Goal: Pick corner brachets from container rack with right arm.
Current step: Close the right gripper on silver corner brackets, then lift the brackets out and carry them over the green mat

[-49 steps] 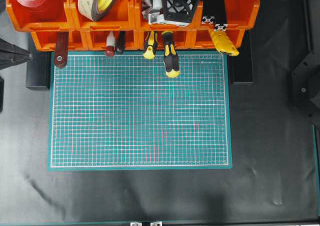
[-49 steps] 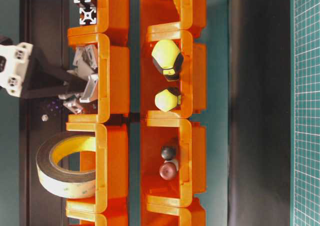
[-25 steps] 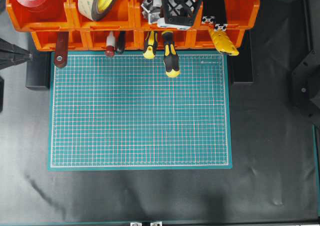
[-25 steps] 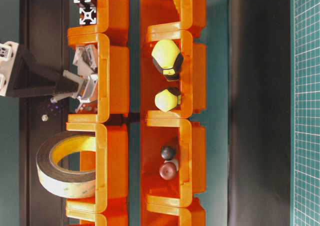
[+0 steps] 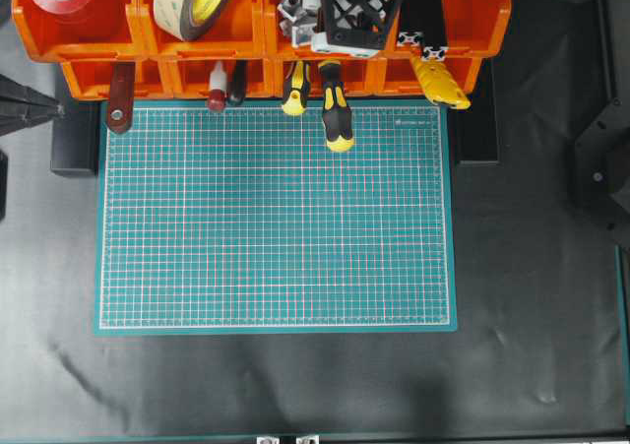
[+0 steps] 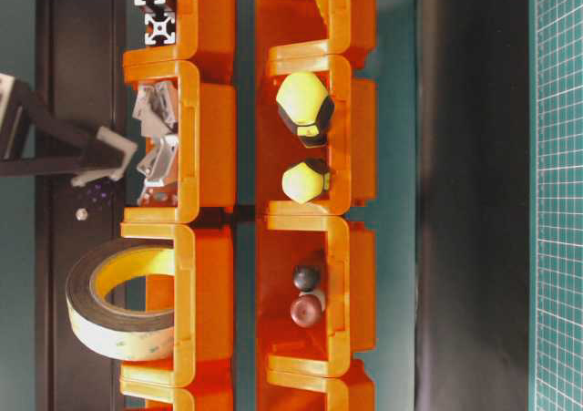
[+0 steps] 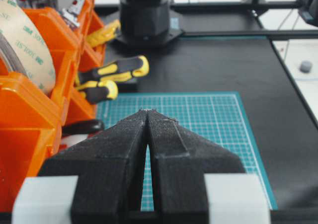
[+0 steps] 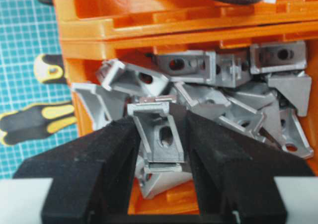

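**Right claw lifts out of bracket bin with one piece clamped**

Since the earlier frames the right claw (image 8: 160, 134) has drawn back out of the heap: in the table-level view it sat down among the brackets, now its tip (image 6: 107, 156) stands at the bin mouth, just above the heap. The jaws have also narrowed over that stretch and now sit clamped on one corner bracket (image 8: 158, 132), held upright between the two black pads, its oval hole facing the wrist camera. Grip looks square, faces flat on the pads.

The rest of the corner brachets (image 8: 233, 100) lie heaped in the same upper-row bin of the rack, directly beyond the held piece. Overhead, the lattice claw (image 5: 352, 11) hangs over that bin, next to the one with the tape roll (image 5: 192, 1).

Left claw (image 7: 148, 134) is closed, empty, parked by the rack's end beside the cutting mat (image 7: 208, 119); not involved.

Judgement: pick step looks done, one bracket secured and out of the heap. Next is carrying it off the rack; risk is the piece twisting in the pads.
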`<state>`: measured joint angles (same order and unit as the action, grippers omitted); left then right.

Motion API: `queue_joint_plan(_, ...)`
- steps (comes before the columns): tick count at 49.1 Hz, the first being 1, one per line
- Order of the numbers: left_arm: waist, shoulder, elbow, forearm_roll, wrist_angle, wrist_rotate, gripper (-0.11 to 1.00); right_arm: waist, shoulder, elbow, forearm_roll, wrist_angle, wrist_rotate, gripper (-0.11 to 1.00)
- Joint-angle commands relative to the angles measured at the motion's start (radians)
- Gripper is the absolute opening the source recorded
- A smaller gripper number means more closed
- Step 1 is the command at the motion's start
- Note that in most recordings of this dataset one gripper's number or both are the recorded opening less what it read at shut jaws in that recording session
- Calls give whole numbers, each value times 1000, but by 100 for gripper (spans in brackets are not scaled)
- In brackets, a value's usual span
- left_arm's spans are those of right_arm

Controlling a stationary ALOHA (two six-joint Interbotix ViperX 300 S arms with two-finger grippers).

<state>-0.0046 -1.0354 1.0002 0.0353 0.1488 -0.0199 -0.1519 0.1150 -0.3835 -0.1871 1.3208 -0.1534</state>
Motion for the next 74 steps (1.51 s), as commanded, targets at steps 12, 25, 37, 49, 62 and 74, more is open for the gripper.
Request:
queue_joint_plan(12,3,5,-32,3,-5,-2,1,35,-80,-89,-3,35,2,28)
queue_joint_plan(25,0,5,-34,3,-5,2,0,57,-83,-97,-18,55,3,28)
queue_joint_plan(37,-29,6,-32,3,0,3,0,169,-163,-41,-20,81,67,28)
queue_joint_plan(49,-60,6,-32,3,11,-3,0,342,-262,112,-20,54,124,28)
queue_joint_plan(62,-66,5,-34,3,14,-23,0,460,-264,264,-21,-38,196,28)
queue_joint_plan(74,-63,-3,-34,3,14,-26,0,525,-227,457,-21,-262,219,28)
